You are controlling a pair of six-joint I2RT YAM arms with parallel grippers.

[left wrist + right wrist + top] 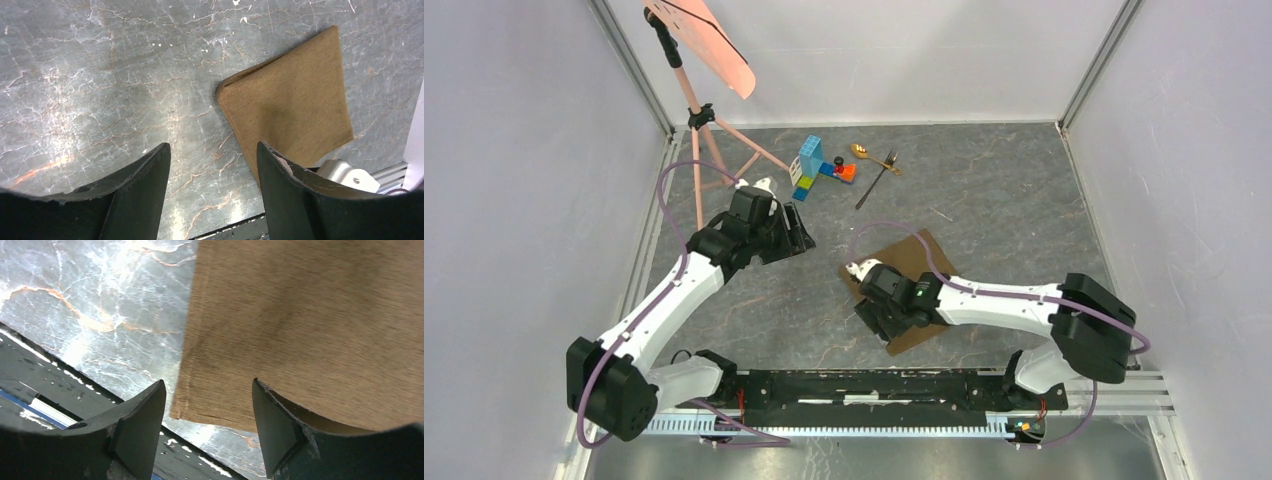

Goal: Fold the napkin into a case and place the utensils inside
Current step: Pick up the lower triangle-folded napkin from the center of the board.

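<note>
Both spread & empty: right claw (207,385) over near corner of folded brown cloth napkin (310,330) mid grey marble-look desk (1014,190), left claw (212,147) above bare desk nearby, w/ small gold spoon (871,155) & thin dark fork (876,181) close together at far side by colourful toy blocks (817,168).

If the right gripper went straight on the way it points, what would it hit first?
Most likely the brown napkin: the open right gripper points down at its edge near a corner, with bare table just beside it. Its height above the cloth is unclear.
</note>
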